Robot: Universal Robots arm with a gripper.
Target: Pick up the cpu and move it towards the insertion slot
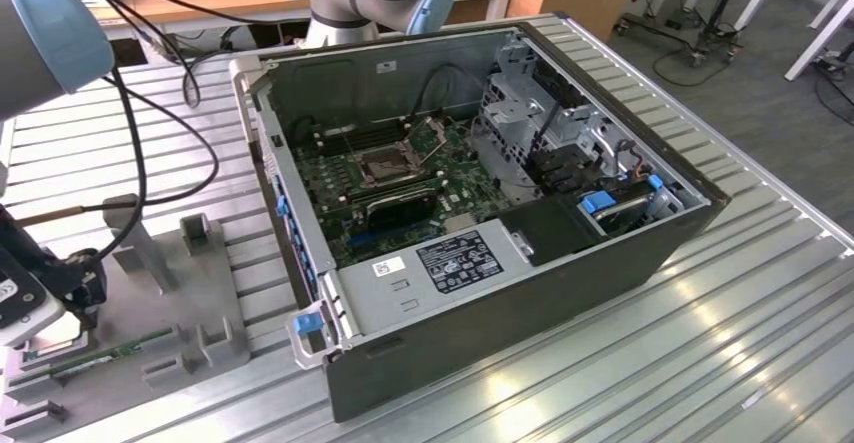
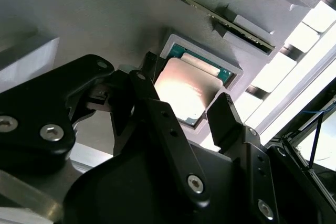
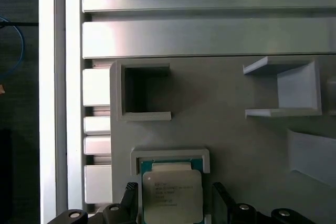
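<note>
Loosely spread, the pincer straddles the cpu, narrow gaps beside both edges.

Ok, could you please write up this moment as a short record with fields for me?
gripper: open, low over the grey plate
fingers: one on each side of the cpu, small gaps visible in the first wrist view
cpu: lying flat in its grey holder, not yet lifted
insertion slot: on the green board inside the open computer case, well apart from the gripper
memory stick: on the plate near the holder
</note>
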